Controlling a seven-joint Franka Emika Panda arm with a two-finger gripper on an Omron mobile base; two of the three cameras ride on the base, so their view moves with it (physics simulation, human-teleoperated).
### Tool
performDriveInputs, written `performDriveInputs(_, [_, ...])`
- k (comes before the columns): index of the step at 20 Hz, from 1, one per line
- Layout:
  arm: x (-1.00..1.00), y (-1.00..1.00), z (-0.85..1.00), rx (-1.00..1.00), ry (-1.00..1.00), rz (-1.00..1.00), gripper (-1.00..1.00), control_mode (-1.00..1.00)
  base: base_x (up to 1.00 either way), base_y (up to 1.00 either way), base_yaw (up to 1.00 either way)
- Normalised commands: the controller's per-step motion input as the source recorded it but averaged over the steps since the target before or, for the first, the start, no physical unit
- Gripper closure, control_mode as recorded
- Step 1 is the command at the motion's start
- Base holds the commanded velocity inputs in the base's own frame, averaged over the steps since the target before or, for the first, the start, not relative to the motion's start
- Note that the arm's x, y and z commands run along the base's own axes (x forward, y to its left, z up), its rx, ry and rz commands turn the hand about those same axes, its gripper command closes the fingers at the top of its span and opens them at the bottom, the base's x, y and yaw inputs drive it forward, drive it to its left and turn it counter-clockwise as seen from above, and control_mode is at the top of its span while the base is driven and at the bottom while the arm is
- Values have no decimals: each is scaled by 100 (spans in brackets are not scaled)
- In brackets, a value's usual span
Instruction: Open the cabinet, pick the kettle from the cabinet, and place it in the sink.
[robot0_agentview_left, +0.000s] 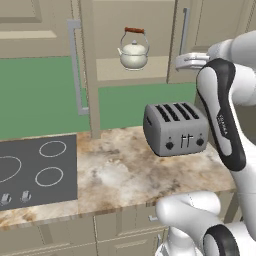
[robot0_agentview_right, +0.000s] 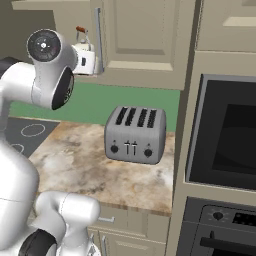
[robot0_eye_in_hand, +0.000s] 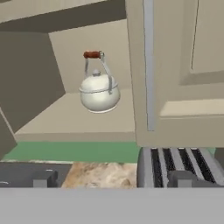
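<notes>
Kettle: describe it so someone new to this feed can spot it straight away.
Look above the marbled counter to the beige cabinet, whose left door stands swung open. On its bare shelf sits the kettle, alone. It is squat, round and cream-white, with an arched wire handle topped by a reddish-brown bar, unlike the boxy grey toaster down on the counter.

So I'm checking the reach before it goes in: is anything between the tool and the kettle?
Nothing visible. The cabinet's left door is swung open, the kettle sits alone on the bare shelf, and the open tool faces it. The toaster sits below that line.
</notes>
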Motion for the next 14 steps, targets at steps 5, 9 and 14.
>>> performDriveInputs(5, [23, -19, 8, -17, -11, 0, -100, -100, 0, 0, 0])
performDriveInputs(9, [31, -15, 6, -15, -4, -9, -100, -100, 0, 0, 0])
performDriveInputs(14, [38, -15, 10, -8, 2, -17, -100, -100, 0, 0, 0])
